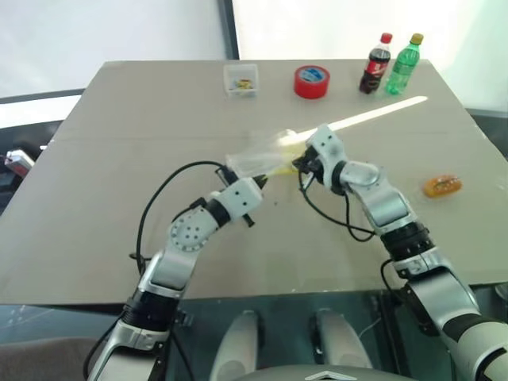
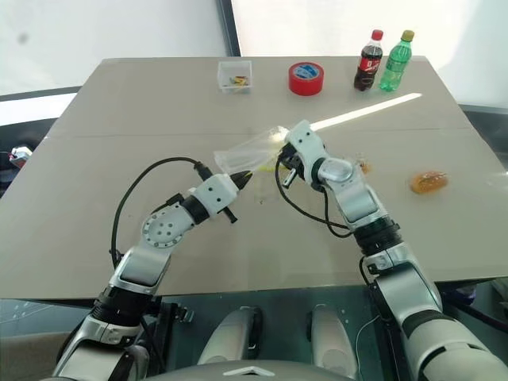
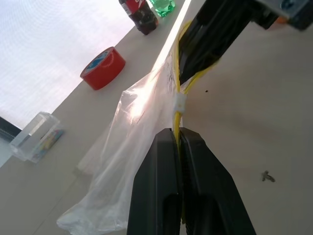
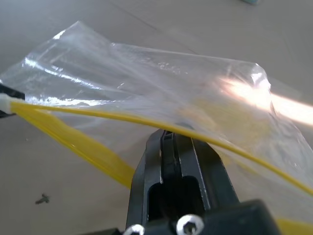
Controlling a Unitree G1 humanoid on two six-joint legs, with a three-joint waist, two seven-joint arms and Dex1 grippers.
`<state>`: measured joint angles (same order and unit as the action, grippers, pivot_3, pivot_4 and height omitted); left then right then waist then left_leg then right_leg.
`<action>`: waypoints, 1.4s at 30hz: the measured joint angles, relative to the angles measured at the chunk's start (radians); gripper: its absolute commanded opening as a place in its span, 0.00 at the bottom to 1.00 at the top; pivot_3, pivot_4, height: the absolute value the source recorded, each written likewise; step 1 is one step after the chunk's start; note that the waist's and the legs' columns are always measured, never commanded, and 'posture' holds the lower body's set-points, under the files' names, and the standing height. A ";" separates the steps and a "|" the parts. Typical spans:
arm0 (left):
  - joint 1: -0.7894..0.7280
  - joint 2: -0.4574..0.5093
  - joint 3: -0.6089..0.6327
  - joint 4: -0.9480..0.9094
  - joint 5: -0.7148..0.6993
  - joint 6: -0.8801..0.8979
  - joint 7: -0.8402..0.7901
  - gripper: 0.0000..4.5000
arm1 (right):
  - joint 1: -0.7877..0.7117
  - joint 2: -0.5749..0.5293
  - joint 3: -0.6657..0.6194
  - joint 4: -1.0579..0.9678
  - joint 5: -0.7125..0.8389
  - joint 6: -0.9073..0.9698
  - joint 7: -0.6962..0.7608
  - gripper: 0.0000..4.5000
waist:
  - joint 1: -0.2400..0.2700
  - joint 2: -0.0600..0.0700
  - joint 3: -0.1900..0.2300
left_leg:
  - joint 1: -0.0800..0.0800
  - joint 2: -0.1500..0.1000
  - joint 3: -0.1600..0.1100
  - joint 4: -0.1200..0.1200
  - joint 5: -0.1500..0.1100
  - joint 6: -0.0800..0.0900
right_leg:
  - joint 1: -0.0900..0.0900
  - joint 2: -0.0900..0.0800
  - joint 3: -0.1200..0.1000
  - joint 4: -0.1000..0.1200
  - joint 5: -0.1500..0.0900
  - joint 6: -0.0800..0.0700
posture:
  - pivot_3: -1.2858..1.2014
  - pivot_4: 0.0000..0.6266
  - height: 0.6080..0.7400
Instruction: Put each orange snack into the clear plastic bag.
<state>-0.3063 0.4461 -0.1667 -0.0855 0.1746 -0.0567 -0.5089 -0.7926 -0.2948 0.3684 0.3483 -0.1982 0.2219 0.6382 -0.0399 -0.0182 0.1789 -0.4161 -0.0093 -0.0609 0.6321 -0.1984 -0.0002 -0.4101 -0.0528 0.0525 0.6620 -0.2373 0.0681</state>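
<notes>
Yellow strip of the clear plastic bag [image 1: 258,157] is clamped between the left gripper's closed jaws, the right gripper's closed jaws inside the bag's mouth. Part the strip gently before fetching the orange snacks [image 1: 442,186], well apart.

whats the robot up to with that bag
The robot has the clear plastic bag lifted off the table between its two hands. The left hand is shut on the bag's yellow strip, and the right hand's closed fingers are in the bag's opening. Two orange snacks lie on the table to the robot's right, not yet bagged. A red tape roll, two bottles and a small clear box stand along the far edge.
</notes>
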 measured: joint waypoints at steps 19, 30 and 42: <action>-0.022 -0.009 0.000 0.019 0.022 0.011 0.027 0.00 | 0.040 -0.136 0.073 0.035 -0.191 -0.487 -0.047 0.99 | 0.007 0.000 0.000 | 0.000 0.000 -0.001 0.000 0.000 0.000 | 0.000 0.000 0.000 0.000 0.000 0.000 | 0.52 0.24 1.00; -0.027 -0.010 0.001 0.032 0.037 0.022 0.039 0.00 | 0.210 -0.312 -0.298 -0.254 0.224 0.045 0.171 0.99 | 0.002 0.000 0.000 | 0.000 0.001 0.000 0.001 0.000 0.000 | 0.001 0.000 0.000 0.000 0.000 0.000 | 0.52 0.24 1.00; -0.043 -0.024 -0.001 0.057 0.048 0.021 0.056 0.00 | 0.184 -0.259 -0.381 -0.094 0.307 0.313 0.071 0.99 | 0.002 0.000 0.000 | 0.000 0.000 0.001 0.001 0.000 0.000 | 0.001 0.000 0.001 0.000 0.000 0.000 | 0.52 0.24 1.00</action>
<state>-0.3491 0.4221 -0.1673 -0.0286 0.2224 -0.0361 -0.4528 -0.6081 -0.5543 -0.0130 0.2540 0.1088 0.5345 0.7087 -0.0375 -0.0182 0.1789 -0.4164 -0.0090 -0.0601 0.6330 -0.1984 0.0000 -0.4093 -0.0528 0.0531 0.6617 -0.2373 0.0682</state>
